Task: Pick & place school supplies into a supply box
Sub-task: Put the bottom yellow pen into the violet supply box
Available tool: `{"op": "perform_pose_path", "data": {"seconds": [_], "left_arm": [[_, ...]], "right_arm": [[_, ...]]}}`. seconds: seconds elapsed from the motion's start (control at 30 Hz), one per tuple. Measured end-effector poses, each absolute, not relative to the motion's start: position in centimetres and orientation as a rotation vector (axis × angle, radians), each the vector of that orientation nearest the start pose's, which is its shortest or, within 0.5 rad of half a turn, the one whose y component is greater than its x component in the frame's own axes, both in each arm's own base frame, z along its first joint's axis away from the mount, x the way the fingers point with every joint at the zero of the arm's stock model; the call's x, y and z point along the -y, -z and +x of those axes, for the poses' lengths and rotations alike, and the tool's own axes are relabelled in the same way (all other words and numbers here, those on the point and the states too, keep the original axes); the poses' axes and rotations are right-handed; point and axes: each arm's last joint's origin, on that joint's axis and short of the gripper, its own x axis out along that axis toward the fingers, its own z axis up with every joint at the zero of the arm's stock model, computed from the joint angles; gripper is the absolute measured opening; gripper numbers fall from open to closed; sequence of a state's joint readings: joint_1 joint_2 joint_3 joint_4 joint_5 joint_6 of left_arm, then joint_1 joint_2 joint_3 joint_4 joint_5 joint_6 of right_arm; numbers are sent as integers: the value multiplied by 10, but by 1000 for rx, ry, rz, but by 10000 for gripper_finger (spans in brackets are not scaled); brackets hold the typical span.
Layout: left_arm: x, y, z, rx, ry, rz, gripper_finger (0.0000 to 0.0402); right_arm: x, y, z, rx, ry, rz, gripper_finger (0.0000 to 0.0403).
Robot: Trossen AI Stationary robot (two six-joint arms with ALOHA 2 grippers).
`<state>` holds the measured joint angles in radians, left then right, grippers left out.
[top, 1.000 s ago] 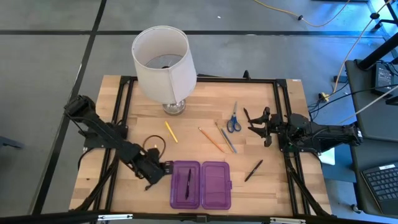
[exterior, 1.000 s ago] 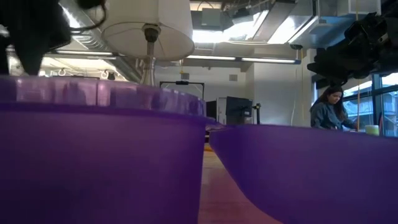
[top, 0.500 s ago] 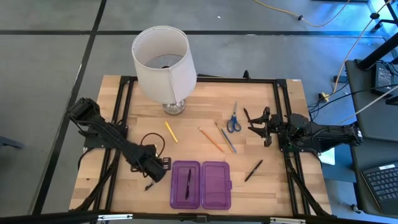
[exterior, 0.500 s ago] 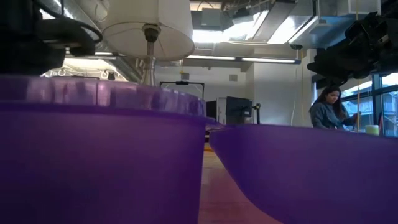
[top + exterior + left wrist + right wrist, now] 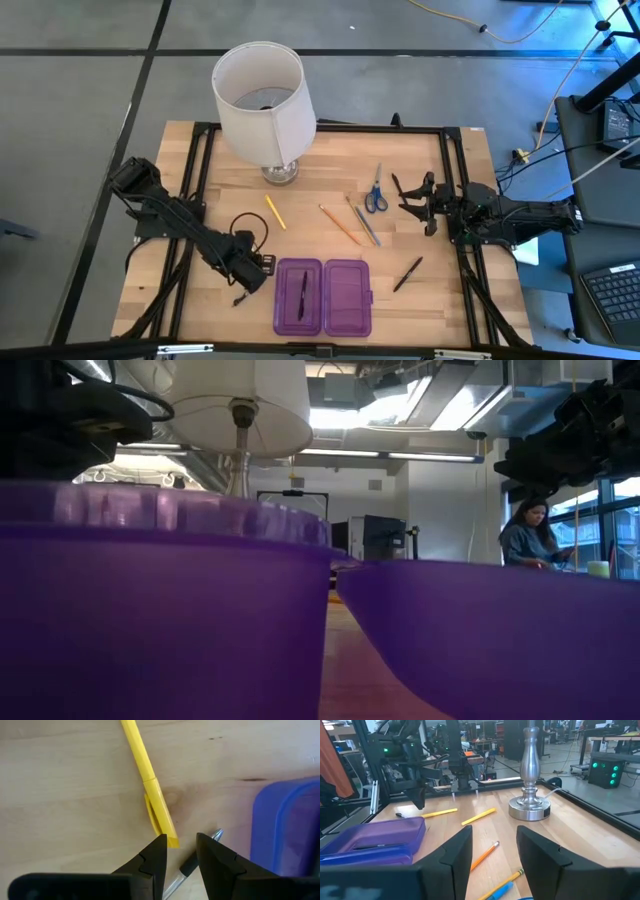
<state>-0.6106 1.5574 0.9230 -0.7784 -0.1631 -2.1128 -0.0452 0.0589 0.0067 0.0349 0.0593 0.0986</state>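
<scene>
The purple case (image 5: 323, 297) lies open on the table's near side, with a dark pen (image 5: 303, 295) in its left half. My left gripper (image 5: 180, 851) hovers open just left of the case. Its fingertips stand over a clear pen with a black grip (image 5: 186, 868) and next to a yellow pen (image 5: 150, 785). My right gripper (image 5: 415, 200) waits open near the right edge, beside the blue-handled scissors (image 5: 375, 190). A yellow pencil (image 5: 275, 212), an orange pencil (image 5: 340, 225), a greyish pencil (image 5: 360, 221) and another dark pen (image 5: 407, 273) lie flat on the wood.
The white-shaded lamp (image 5: 262, 100) stands at the far middle, with its metal base (image 5: 530, 810) on the table. A black cable loop (image 5: 247, 230) hangs by the left arm. A person (image 5: 528, 532) sits in the room beyond the table. Bare wood lies between the pencils and the case.
My left gripper has turned about its wrist while staying beside the case's left half, and it is still only now. The right arm and the supplies have not moved.
</scene>
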Motion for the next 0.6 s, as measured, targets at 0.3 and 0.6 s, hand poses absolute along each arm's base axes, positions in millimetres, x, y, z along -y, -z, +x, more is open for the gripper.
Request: {"op": "perform_pose_path", "data": {"seconds": [0.3,0.6], "left_arm": [[148,-175,219,-1022,-1059,-1268,151],[148,-176,220,-1008,-1061,-1264,182]], "right_arm": [[6,-164,101,-12,105,97,158],[6,-165,101,-12,105,96,158]]}}
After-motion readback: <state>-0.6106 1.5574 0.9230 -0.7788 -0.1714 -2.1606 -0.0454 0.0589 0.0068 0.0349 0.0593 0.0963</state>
